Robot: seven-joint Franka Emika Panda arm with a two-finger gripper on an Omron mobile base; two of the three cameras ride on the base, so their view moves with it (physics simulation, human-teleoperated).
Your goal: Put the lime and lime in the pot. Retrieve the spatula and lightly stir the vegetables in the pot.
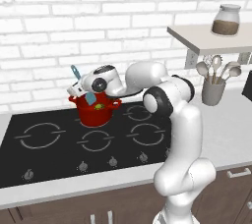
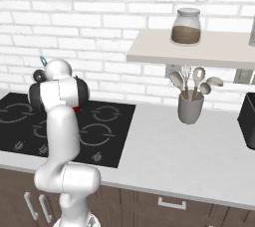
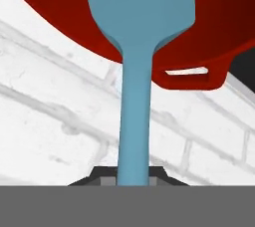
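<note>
The red pot [image 1: 96, 112] stands on the back middle burner of the black cooktop [image 1: 44, 156]. A green lime [image 1: 100, 106] shows inside it; a second lime is hidden. My gripper [image 1: 81, 89] hovers over the pot's left rim, shut on the blue spatula [image 1: 90, 98], whose blade dips into the pot and whose handle end sticks up to the left. In the hand view the spatula [image 3: 135, 96] runs up from my gripper [image 3: 133, 178] into the pot [image 3: 55, 2], beside a pot side handle [image 3: 191, 75]. The right base view has my arm covering the pot, with the spatula's handle tip [image 2: 43, 60] above it.
A grey utensil holder [image 1: 213, 90] with metal spoons and a whisk stands on the counter at the right. Above it a wall shelf [image 1: 206, 39] carries a glass jar [image 1: 226, 20]. The white brick wall is close behind the pot.
</note>
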